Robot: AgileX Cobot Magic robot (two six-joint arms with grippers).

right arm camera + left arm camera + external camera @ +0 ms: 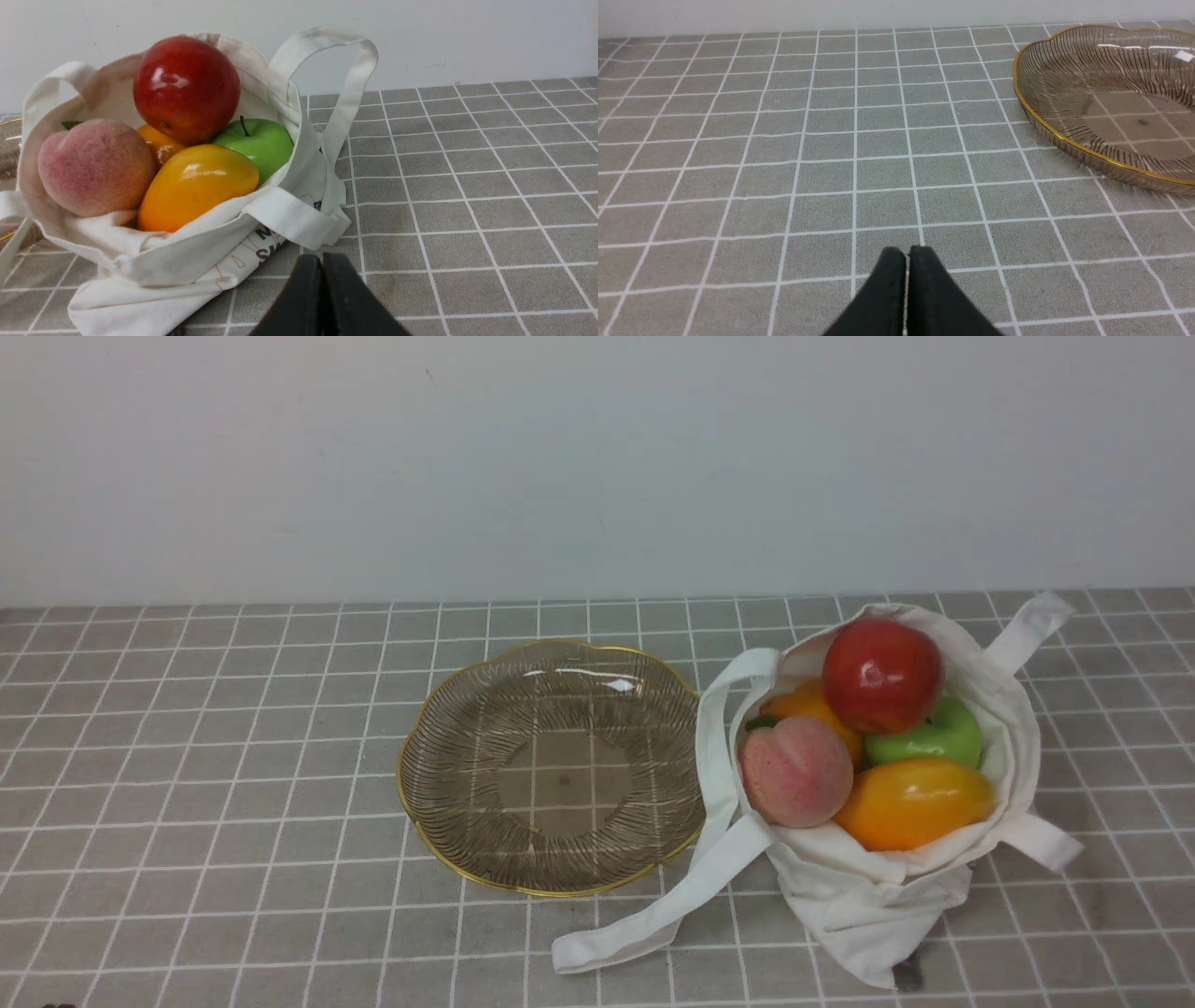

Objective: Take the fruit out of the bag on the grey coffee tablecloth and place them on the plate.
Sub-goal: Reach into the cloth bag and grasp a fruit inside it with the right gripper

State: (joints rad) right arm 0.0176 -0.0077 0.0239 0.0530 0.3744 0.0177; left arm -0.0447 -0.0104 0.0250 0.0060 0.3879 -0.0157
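Left hand (907, 254): seen at the near edge of its wrist view, with the rest of the left arm out of sight; the fingertips point forward over the grey coffee tablecloth (233, 756). The two fingers are pressed together, with only a thin dark seam between them, and hold nothing. The plate (565, 775), a see-through brown dish with ribs and a wavy gold rim, lies flat on the cloth, forward and to the right of this hand, apart from it.

Center to right: the bag (864, 919), of off-white fabric, stands just to the right of the plate with its mouth open. One strap (653, 915) trails toward the near side of the plate. Within the bag, from left to right, are the pink peach (798, 773) with a green leaf (761, 721) beside it, an orange-yellow mango (822, 705) partly hidden behind it, the red apple (884, 676) on top, a second mango (920, 803) at the near side, and the green apple (934, 737), partly covered by the red one.

Right hand (322, 259): fingers pressed together, pinching nothing, pointing forward over the cloth; the arm behind is out of sight. The bag and its fruit lie near this hand, apart from the fingertips.
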